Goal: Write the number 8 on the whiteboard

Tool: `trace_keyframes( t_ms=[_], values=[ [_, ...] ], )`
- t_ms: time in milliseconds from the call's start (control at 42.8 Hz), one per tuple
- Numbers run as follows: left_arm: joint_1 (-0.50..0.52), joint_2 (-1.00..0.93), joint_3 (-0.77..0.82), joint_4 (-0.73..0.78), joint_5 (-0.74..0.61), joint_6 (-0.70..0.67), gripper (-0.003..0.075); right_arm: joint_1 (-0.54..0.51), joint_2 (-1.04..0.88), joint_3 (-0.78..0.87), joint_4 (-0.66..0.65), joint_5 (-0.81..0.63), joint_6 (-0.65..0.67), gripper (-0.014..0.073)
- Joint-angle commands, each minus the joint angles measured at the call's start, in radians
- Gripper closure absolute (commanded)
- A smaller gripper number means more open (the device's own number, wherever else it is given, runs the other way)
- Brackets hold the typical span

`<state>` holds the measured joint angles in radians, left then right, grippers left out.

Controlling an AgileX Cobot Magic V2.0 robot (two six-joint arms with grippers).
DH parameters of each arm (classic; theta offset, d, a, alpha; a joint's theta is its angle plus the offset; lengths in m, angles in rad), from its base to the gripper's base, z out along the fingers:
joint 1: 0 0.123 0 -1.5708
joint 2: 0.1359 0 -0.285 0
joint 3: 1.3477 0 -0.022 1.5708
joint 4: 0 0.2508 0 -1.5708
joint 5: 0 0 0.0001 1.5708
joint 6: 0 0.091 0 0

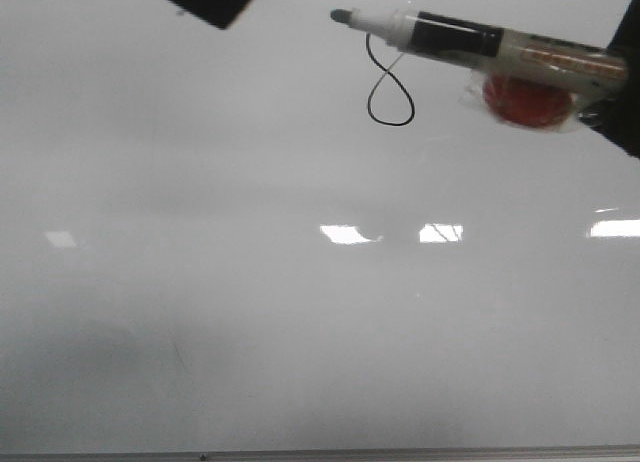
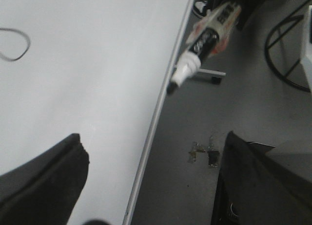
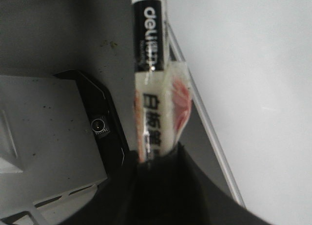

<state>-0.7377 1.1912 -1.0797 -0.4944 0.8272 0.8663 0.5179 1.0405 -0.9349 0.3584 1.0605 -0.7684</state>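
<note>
The whiteboard [image 1: 250,312] fills the front view. The number 8 [image 1: 390,87] is drawn on it in thin black line at upper right, its top hidden behind the marker; one loop shows in the left wrist view [image 2: 14,45]. My right gripper [image 3: 161,166] is shut on a black-and-white marker [image 3: 151,88] with a red patch taped to it. In the front view the marker [image 1: 470,42] reaches in from the right, its tip just up-left of the 8. My left gripper [image 2: 151,181] is open and empty over the board's edge strip [image 2: 156,113].
Bright rectangular glare patches [image 1: 345,234] lie across the board's middle. Beyond the edge strip is grey floor [image 2: 219,118] with a black wire frame [image 2: 287,54]. A grey box [image 3: 44,132] sits beside the board in the right wrist view.
</note>
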Motion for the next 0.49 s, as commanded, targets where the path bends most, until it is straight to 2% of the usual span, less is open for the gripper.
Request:
trace_keyframes(
  t_ms=[0,210,420,467],
  values=[
    [-0.074,0.044,-0.083,-0.039,-0.035,0.008,0.0153,0.009,-0.028,-0.025,0.035,0.013,-0.034,0.0662],
    [-0.163,0.174,-0.172,-0.039,-0.033,0.016,0.0155,0.009,-0.028,-0.025,0.035,0.028,-0.034,0.0662],
    [-0.174,0.225,-0.205,-0.039,0.010,0.039,0.0158,0.009,-0.028,-0.025,0.034,0.033,-0.035,0.0662],
    [-0.174,0.230,-0.205,-0.041,0.021,0.039,0.0179,0.009,-0.028,-0.025,0.034,0.033,-0.035,0.0662]
  ],
)
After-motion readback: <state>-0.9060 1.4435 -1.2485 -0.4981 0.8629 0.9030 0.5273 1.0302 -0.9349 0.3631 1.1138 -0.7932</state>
